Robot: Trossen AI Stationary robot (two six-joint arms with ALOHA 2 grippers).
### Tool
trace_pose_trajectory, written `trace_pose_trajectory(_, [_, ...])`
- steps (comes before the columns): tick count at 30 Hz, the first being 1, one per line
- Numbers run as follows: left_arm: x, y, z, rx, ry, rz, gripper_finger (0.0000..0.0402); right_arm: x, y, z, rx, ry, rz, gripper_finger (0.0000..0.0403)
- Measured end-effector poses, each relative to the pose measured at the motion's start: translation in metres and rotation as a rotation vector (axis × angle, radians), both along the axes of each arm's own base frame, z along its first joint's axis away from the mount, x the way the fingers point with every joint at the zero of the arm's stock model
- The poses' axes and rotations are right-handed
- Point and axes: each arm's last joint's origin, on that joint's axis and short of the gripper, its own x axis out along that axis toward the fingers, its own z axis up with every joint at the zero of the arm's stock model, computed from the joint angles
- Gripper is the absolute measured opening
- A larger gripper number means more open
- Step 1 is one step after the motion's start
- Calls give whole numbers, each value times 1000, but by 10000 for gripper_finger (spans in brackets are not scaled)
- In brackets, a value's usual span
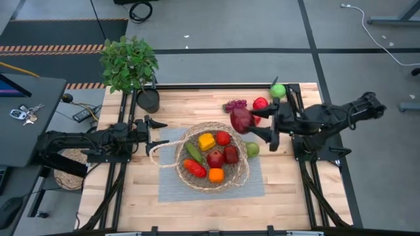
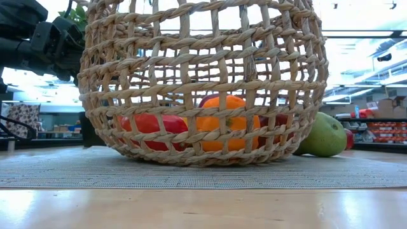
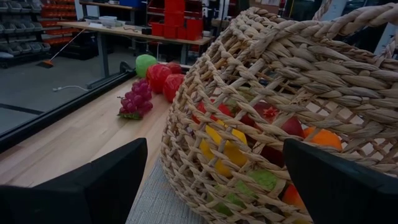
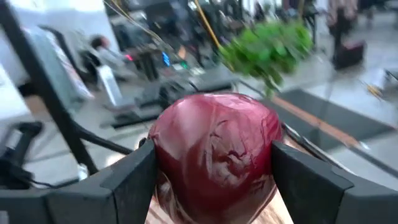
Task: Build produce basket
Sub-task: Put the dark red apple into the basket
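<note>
The tan wicker basket (image 1: pixel 213 157) (image 2: pixel 203 83) stands on a grey mat and holds red, dark red, yellow, orange and green produce (image 1: pixel 215 158). Its looped handle (image 1: pixel 156 154) points toward the table's left. My left gripper (image 1: pixel 156 134) (image 3: pixel 211 186) is open just left of the basket, with its wall (image 3: pixel 261 106) straight ahead and nothing touched. My right gripper (image 1: pixel 257 124) (image 4: pixel 214 180) is right of the basket's far rim, shut on a dark red round piece (image 1: pixel 241 120). Purple grapes (image 1: pixel 235 104), a red piece (image 1: pixel 260 103) and a green piece (image 1: pixel 278 90) lie on the wood. My right gripper pinches the dark red round piece (image 4: pixel 214 149) between its two fingers (image 4: pixel 134 180), one on each side of its widest part. The fingers come roughly level from the table's right side. The piece is lifted clear of the table, beside the basket's far right rim.
A green fruit (image 1: pixel 252 149) (image 2: pixel 324 137) rests on the mat against the basket's right side. A potted plant (image 1: pixel 130 65) stands at the far left corner. Bare wood lies near the front edge (image 1: pixel 210 213). A side table with keys (image 1: pixel 23 113) stands off the left edge.
</note>
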Motion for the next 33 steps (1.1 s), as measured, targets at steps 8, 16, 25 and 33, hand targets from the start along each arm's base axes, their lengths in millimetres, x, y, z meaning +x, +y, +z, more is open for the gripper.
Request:
trace_pose_trajectory(8, [0, 0, 0, 0, 0, 0, 382, -1, 13, 2, -43, -22, 58, 297])
trace_pose_trajectory(16, [0, 0, 0, 0, 0, 0, 382, 15, 35, -3, -196, -26, 54, 297])
trace_pose_trajectory(25, [0, 0, 0, 0, 0, 0, 382, 42, 73, -17, -680, 53, -101, 297])
trace_pose_trajectory(33, [0, 0, 0, 0, 0, 0, 382, 71, 104, -41, -1224, 208, -176, 297])
